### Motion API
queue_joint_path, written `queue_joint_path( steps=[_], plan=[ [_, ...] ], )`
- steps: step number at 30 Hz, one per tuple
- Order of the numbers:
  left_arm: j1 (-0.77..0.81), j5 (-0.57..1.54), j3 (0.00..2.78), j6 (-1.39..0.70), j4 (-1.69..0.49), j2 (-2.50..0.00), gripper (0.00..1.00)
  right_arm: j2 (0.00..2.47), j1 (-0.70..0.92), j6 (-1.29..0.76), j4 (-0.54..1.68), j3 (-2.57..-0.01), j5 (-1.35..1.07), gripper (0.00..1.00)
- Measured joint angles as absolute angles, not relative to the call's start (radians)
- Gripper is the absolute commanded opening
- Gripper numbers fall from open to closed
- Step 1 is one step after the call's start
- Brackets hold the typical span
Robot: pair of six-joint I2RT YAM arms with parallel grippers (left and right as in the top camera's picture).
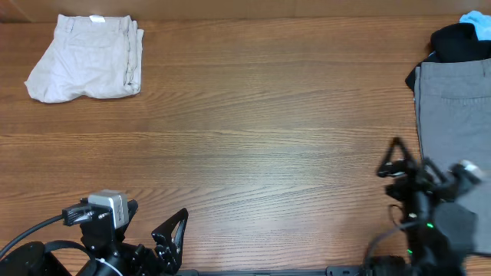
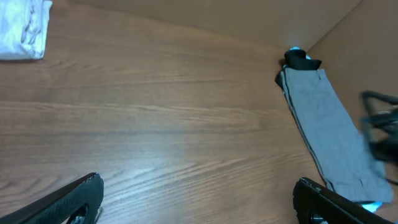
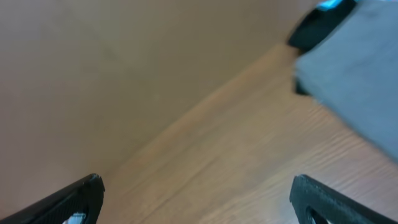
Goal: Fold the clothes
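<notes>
The cream chino shorts (image 1: pixel 86 57) lie folded at the table's far left corner, waistband toward the back edge with a small white label showing. A corner of them shows in the left wrist view (image 2: pixel 22 28). My left gripper (image 1: pixel 170 236) is open and empty at the front left edge, far from the shorts; its jaws (image 2: pixel 198 198) hang over bare wood. My right gripper (image 1: pixel 398 159) is open and empty at the front right, beside the grey garment; its jaws (image 3: pixel 196 198) are wide apart over the table.
A grey folded garment (image 1: pixel 454 123) lies along the right edge, also seen in the left wrist view (image 2: pixel 326 127) and right wrist view (image 3: pixel 357 68). A black item (image 1: pixel 459 42) and a light blue one (image 1: pixel 477 24) sit behind it. Brown wooden table (image 1: pixel 253 130) spans the middle.
</notes>
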State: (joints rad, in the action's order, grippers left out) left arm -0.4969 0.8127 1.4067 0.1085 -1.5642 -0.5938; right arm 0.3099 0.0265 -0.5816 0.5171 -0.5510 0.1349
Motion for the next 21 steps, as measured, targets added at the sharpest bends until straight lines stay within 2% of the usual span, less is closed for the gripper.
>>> queue_joint_path(
  steps=[4,7,17,21],
  plan=[
    [-0.497,0.813,1.407,0.109,-1.564,-0.594,1.0,0.213,0.027,-0.566,0.223,-0.28,0.048,1.0],
    [-0.497,0.812,1.407,0.109,-1.564,-0.594,1.0,0.122,0.027,-0.561,0.096,-0.144,-0.004,1.0],
    [-0.497,0.812,1.407,0.109,-1.564,-0.594,1.0,0.015,0.026,-0.519,0.028,-0.032,-0.037,1.0],
    [-0.497,0.812,1.407,0.109,-1.564,-0.594,1.0,0.013,0.005,-0.507,0.083,-0.019,-0.017,1.0]
  ],
)
